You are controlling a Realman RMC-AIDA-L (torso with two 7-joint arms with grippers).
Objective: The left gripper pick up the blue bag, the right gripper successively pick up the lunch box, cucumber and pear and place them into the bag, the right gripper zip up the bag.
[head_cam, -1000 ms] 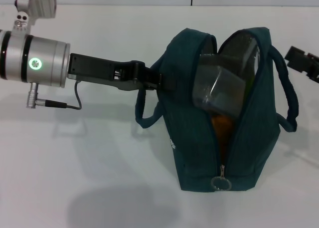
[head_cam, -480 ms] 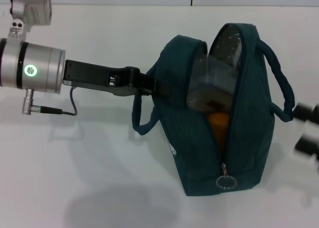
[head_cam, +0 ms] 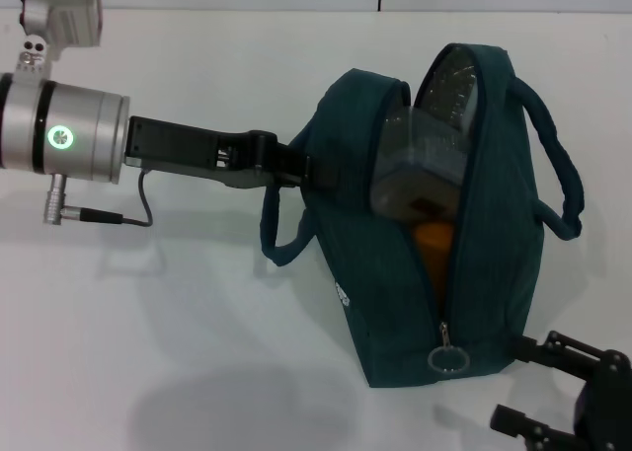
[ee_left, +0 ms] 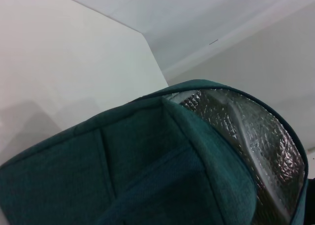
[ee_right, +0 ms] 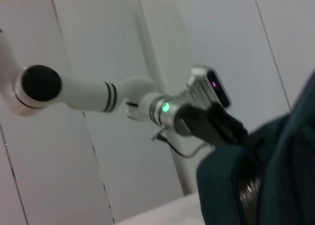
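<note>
While the blue bag is held upright on the table by the left gripper, pinched on its soft wall, the ring zipper pull is judged the hold for the spread right gripper.

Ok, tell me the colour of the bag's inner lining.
Shiny silver foil lining, quilted with a bubble pattern; the left wrist view shows it best.

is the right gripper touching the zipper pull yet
Apart. In the head view the right gripper sits low beside the blue bag, with white table showing between its open fingers and the ring zipper pull.
</note>
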